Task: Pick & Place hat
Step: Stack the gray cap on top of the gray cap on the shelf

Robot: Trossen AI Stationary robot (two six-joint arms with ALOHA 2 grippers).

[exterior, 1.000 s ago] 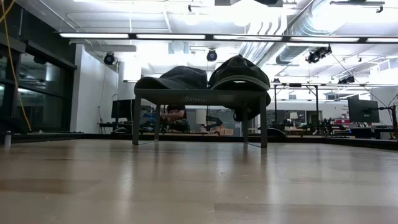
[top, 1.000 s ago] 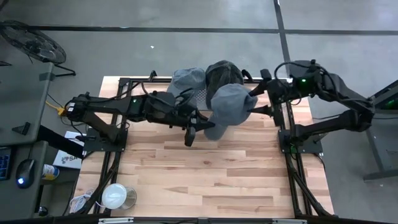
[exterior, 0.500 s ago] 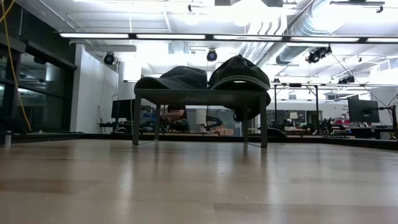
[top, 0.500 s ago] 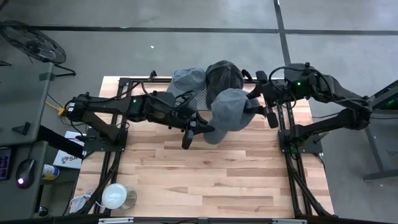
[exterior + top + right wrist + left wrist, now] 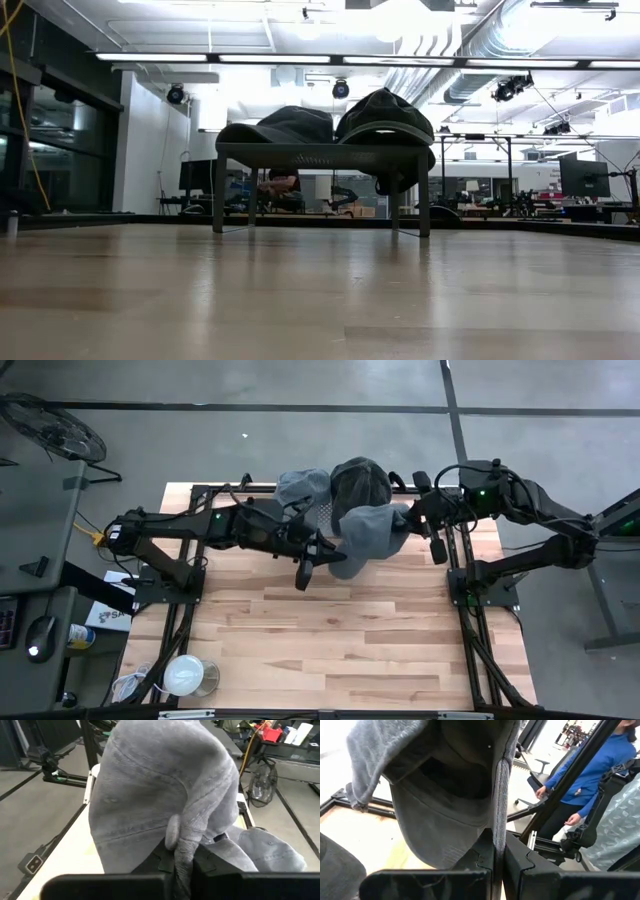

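A light grey hat (image 5: 365,532) hangs over the table's far middle between my two grippers; it does not show in the low view. My left gripper (image 5: 330,547) is shut on its brim and my right gripper (image 5: 405,525) on its crown. Behind it a low mesh rack (image 5: 322,512) at the far edge carries a grey hat (image 5: 300,485) and a dark hat (image 5: 362,478), both resting brim-down on top of it (image 5: 320,148). My left gripper pinches the hat's brim (image 5: 499,825) between its two fingers, edge-on, coming level from the table's left. The hat's hollow inside (image 5: 445,775) faces the wrist camera, and the hat is off the table. My right gripper pinches a bunched fold of the crown's cloth (image 5: 186,840) just beside the top button (image 5: 173,831), coming from the table's right. The crown (image 5: 155,785) bulges beyond the fingers, creased toward the pinch.
A white round container (image 5: 185,675) stands at the near left corner. Black frame rails (image 5: 465,610) run along both table sides. A person in blue (image 5: 600,775) stands beyond the table. The wooden top (image 5: 340,640) lies open toward the near edge.
My right gripper has moved toward the table's left onto the hat and shut on its crown, which has bunched up and narrowed. The hat has shifted slightly toward the far edge. My left gripper has kept its hold on the brim.
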